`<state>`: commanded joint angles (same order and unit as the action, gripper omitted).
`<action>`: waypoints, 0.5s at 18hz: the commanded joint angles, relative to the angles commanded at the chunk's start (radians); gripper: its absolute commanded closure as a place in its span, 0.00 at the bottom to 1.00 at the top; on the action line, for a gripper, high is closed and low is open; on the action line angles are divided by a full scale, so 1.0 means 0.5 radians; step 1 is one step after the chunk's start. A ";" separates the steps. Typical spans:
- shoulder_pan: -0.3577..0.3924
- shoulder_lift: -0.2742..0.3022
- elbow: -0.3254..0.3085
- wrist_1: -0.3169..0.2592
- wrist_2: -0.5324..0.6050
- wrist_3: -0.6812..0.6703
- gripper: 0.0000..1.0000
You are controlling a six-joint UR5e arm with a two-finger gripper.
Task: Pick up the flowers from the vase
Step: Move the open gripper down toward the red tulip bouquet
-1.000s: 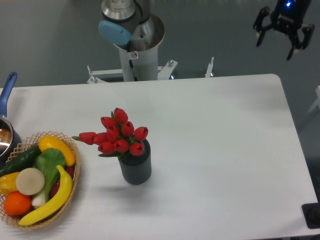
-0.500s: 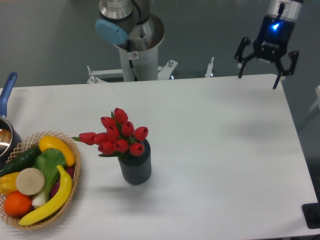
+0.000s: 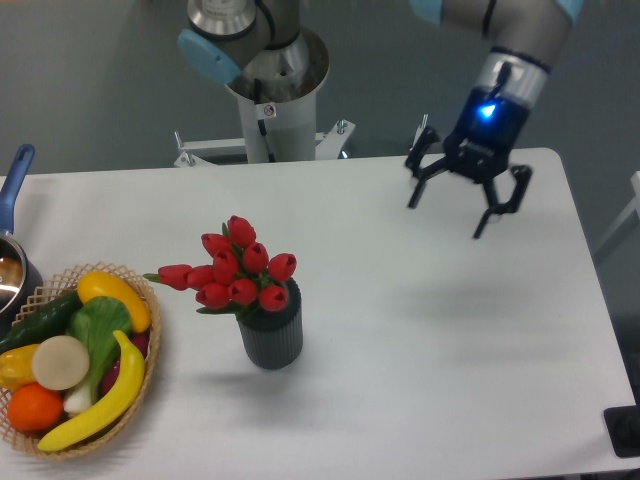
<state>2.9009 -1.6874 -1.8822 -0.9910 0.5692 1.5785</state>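
Sitting nearest the camera, the vase [image 3: 271,335] stands upright on the white counter [image 3: 420,380], the flowers [image 3: 236,267] packed in its mouth and leaning a little left — neither has shifted. Just left, well clear, lies a wicker basket [image 3: 140,400] of toy fruit. Farther back and to the right, the pincer [image 3: 466,199] has swung in from beyond the counter's far corner and now hangs over the surface, fingers spread, holding nothing. My read: approach under way, buds not yet reached.
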 joint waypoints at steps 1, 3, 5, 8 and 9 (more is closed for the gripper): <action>-0.028 -0.003 0.000 0.003 -0.018 0.003 0.00; -0.080 -0.012 -0.003 0.003 -0.019 0.003 0.00; -0.132 -0.003 -0.037 0.009 -0.019 0.006 0.00; -0.193 -0.009 -0.043 0.012 -0.016 0.024 0.00; -0.221 -0.015 -0.049 0.012 -0.016 0.040 0.00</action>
<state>2.7905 -1.6950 -1.9067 -0.9848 0.5614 1.5983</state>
